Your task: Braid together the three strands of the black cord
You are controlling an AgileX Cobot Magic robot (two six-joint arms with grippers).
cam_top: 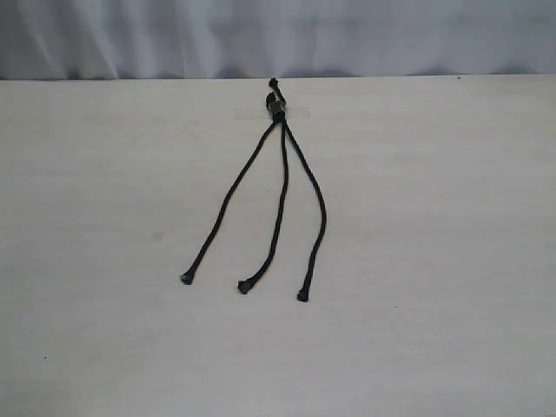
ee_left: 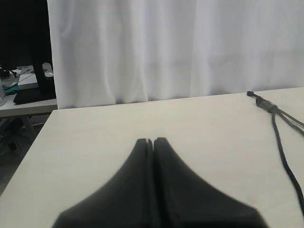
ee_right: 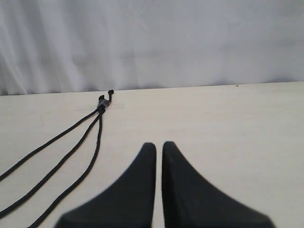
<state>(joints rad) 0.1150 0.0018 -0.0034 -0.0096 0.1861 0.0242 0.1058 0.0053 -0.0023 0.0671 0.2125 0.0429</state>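
So the black cord [cam_top: 278, 109] is just lying flat on the pale table [cam_top: 434, 261], with its knotted head [cam_top: 276, 97] at the far edge, right by the white curtain [cam_top: 391, 35]. From there the three strands [cam_top: 281, 195] fan out toward the camera. They're not crossed or twisted at all, each one lies separate, and the knobby tips sit apart from each other in a loose row.

Neither arm shows up in the exterior view. In the left wrist view, the left gripper [ee_left: 153, 140] has its fingers pressed together with nothing between them. It's over bare table and well apart from the cord. The right gripper [ee_right: 159, 145] is pretty much closed too, with only a thin sliver of a gap and nothing held. It's well away from the strands, not touching any of them.
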